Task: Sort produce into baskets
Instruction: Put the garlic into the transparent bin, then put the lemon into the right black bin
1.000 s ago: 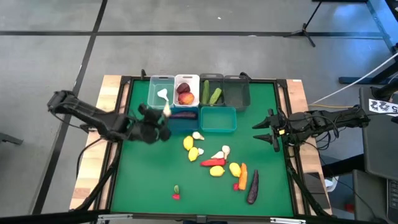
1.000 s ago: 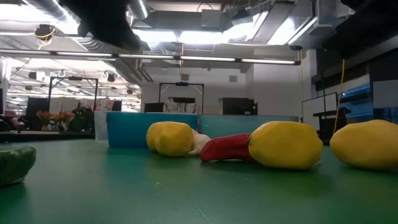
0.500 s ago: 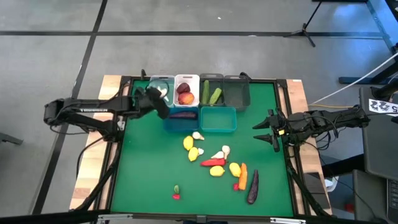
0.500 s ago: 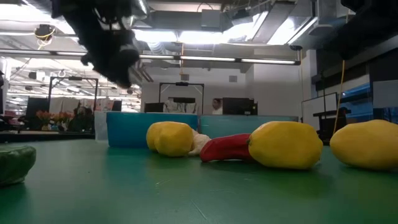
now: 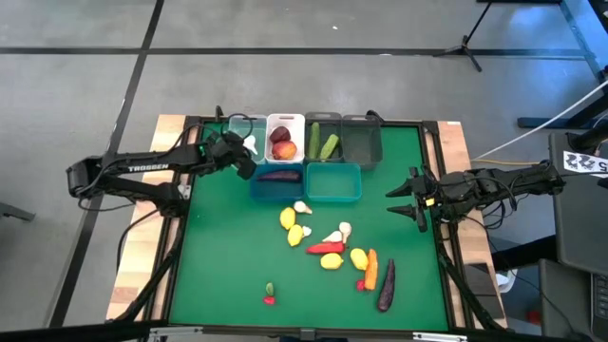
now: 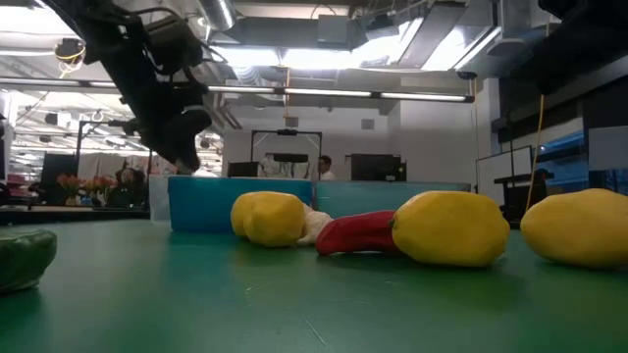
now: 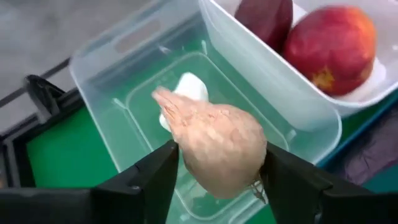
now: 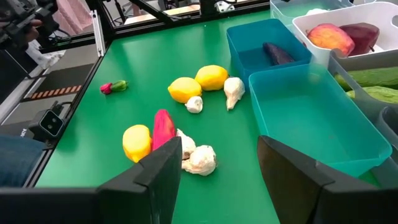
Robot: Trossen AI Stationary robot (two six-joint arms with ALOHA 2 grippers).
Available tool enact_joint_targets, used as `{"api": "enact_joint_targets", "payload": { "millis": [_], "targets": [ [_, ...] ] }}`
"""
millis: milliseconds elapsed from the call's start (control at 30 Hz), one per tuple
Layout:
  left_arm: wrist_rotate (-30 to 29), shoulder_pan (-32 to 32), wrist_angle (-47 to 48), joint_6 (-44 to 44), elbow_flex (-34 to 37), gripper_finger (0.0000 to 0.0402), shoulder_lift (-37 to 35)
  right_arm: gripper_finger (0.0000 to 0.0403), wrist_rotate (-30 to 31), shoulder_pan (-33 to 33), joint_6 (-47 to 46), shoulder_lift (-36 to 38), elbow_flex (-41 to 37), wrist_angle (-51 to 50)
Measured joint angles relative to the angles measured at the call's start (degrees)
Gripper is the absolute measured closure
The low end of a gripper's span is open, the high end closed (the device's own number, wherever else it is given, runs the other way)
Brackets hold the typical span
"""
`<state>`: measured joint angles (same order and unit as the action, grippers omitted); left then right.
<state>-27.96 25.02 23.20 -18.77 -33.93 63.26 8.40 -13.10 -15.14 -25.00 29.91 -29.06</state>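
My left gripper [image 5: 245, 152] hangs over the clear basket [image 5: 234, 123] at the left end of the far row and is opening to let go of a tan garlic bulb [image 7: 217, 149]. A white garlic [image 7: 189, 87] lies on that basket's floor below it. In the low view the same gripper [image 6: 182, 147] shows at upper left, above the blue basket [image 6: 240, 201]. My right gripper [image 5: 404, 201] waits open at the table's right edge, touching nothing. Loose produce lies mid-table: lemons [image 5: 288, 219], garlic [image 5: 337, 233], a red pepper [image 5: 326, 248], a carrot [image 5: 371, 269] and an eggplant [image 5: 386, 285]. My left gripper has the garlic bulb's round body [image 7: 249, 163] between its two fingers, one on each side. The fingers slant down from the table's left side. The bulb's pointed stem end [image 7: 163, 96] sticks out beyond them. The bulb hangs clear, over the inside of the clear basket.
The white basket [image 5: 285, 120] holds a peach and a dark red beet-like piece, a dark basket [image 5: 321, 142] holds cucumbers, and another dark basket [image 5: 362, 141] stands beside it. In front of them the blue basket [image 5: 278, 176] holds an eggplant, next to the teal basket [image 5: 333, 182]. A small red-and-green piece [image 5: 270, 293] lies near the front.
My left gripper has swung from the table's middle left toward the far edge, carrying the garlic bulb, and now hangs over the clear basket. In the low view it has also come down.
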Motion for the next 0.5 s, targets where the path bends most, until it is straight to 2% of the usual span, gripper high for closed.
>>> {"api": "enact_joint_targets", "payload": {
  "millis": [167, 333, 433, 500],
  "targets": [
    [3.5, 0.1, -0.4, 1.6, 0.0, 0.0144, 0.0, 0.0194, 0.0, 0.0, 0.0, 0.0, 0.0, 0.0],
    [5.0, -1.6, -1.6, 1.9, 0.0, 0.013, -0.1, 0.0194, 0.0, 0.0, 0.0, 0.0, 0.0, 0.0],
    [11.0, -4.3, -3.6, 3.3, -1.2, 0.0133, -0.1, 0.0194, 0.0, 0.0, 0.0, 0.0, 0.0, 0.0],
    [17.3, -7.2, -7.5, 4.8, -1.7, 0.0135, -0.2, 0.0194, 0.0, 0.0, 0.0, 0.0, 0.0, 0.0]
  ]
}}
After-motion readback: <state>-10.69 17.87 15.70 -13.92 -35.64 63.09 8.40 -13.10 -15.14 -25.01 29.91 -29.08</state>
